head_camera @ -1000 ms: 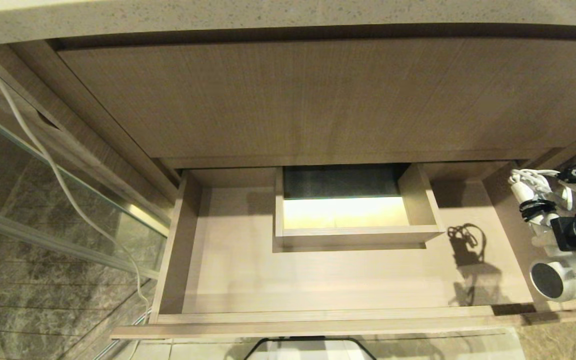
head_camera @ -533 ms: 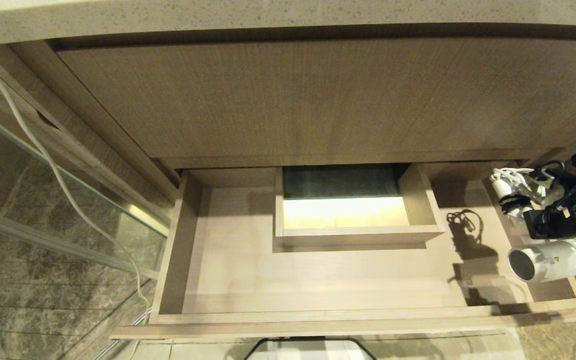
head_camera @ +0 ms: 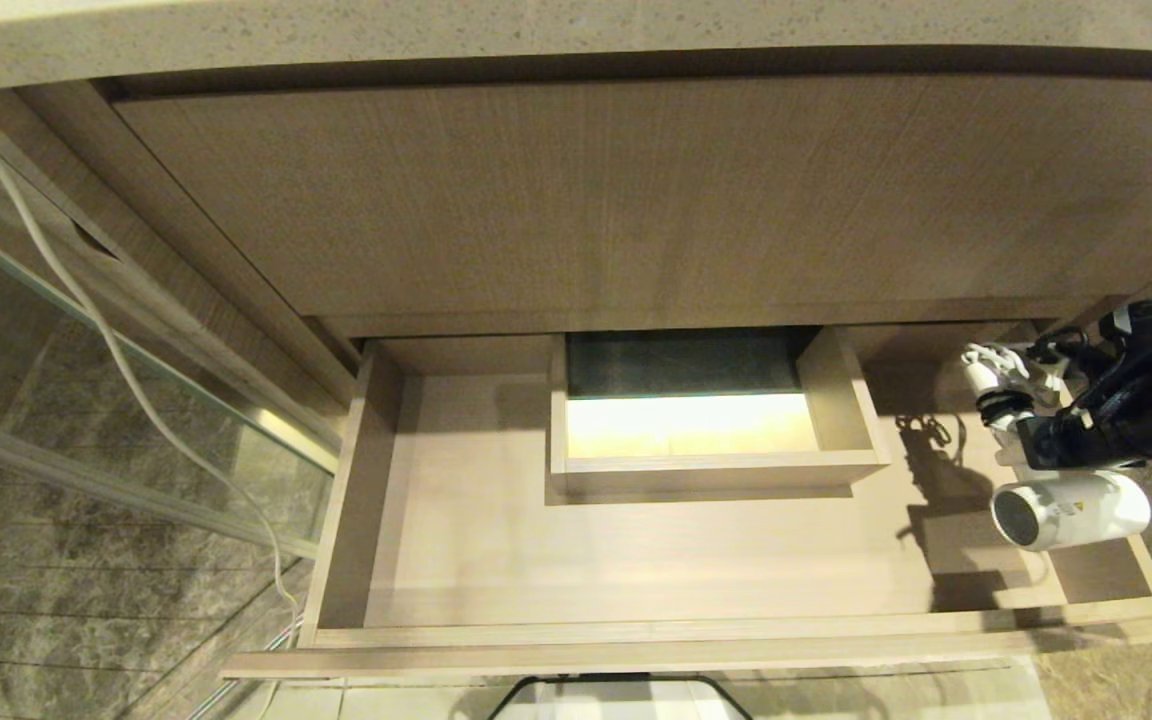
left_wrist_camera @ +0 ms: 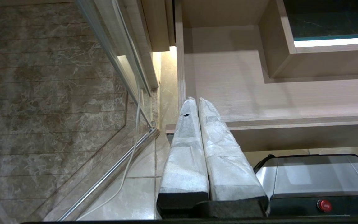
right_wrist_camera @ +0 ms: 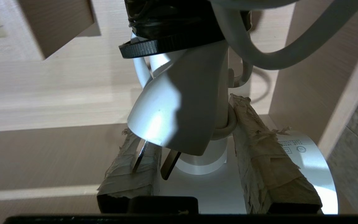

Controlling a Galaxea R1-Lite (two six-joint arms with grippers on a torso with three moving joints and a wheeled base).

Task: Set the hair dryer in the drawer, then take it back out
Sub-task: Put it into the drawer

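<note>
Hair dryer point(head_camera: 1071, 511) hangs over the right end of the open drawer point(head_camera: 496, 560), barrel level and its dark grille end facing the drawer's middle; whether it touches the drawer floor cannot be told from the head view. The right tool point(right_wrist_camera: 194, 174) holds it by the folded handle, one taped finger point(right_wrist_camera: 269, 165) on each side of the white body. From the wrist camera most of the dryer is hidden: the plug point(right_wrist_camera: 172, 124) and the bundled cord point(head_camera: 1001, 395) hang in front of it, and only a slice of the barrel shows past the finger. A small label point(right_wrist_camera: 292, 146) sits on that slice (some print and a round mark, too small to read), and in the head view a tiny yellow triangle shows on the barrel's side. The right arm point(head_camera: 1126, 420) is cut off by the picture's edge.

The drawer's boxed cutout point(head_camera: 706, 420) shows a dark patch and a bright strip inside; what lies there is unclear.

The left tool point(left_wrist_camera: 196, 102) is parked low beside the drawer's left front corner, its wrapped fingers pressed together on nothing.
</note>
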